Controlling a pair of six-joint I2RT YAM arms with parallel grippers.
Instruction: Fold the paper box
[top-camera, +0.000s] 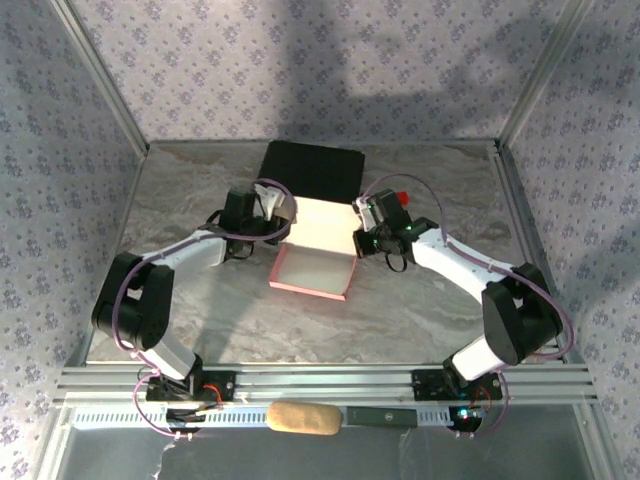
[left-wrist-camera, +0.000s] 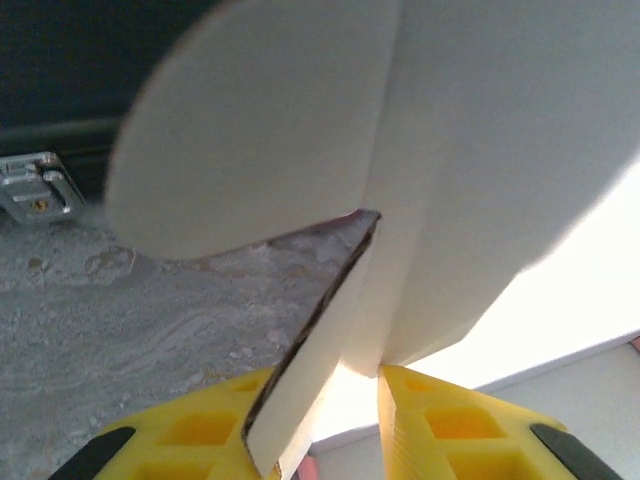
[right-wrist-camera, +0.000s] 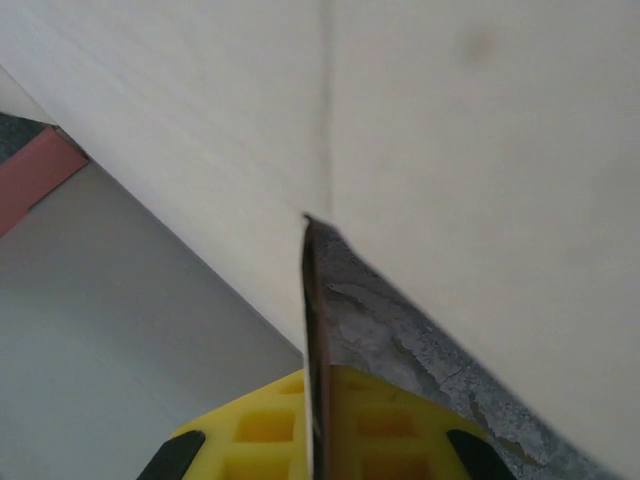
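**Q:** What failure is to be feared at this stage?

**A:** Creasing or tearing of the thin card is judged the main risk. The paper box (top-camera: 312, 272) is placed at the centre of the table (top-camera: 240, 310), just in front of the black case (top-camera: 312, 168), and is engaged from both sides. If the two arms are drawn apart or moved out of step, the raised panel (top-camera: 325, 225) may be buckled or a flap bent out of line. The lower tray could also be dragged across the table.

**Q:** How are the arms posed?

**A:** Both are bent inward, with the wrists brought to opposite sides of the box. The right gripper (right-wrist-camera: 315, 385) is clenched on a card edge, which is pinched between its yellow fingers (right-wrist-camera: 260, 425). At the left gripper (left-wrist-camera: 330, 400) a straight-edged strip of card is passed between the fingers. It is not yet clamped, since a gap is seen beside the card.
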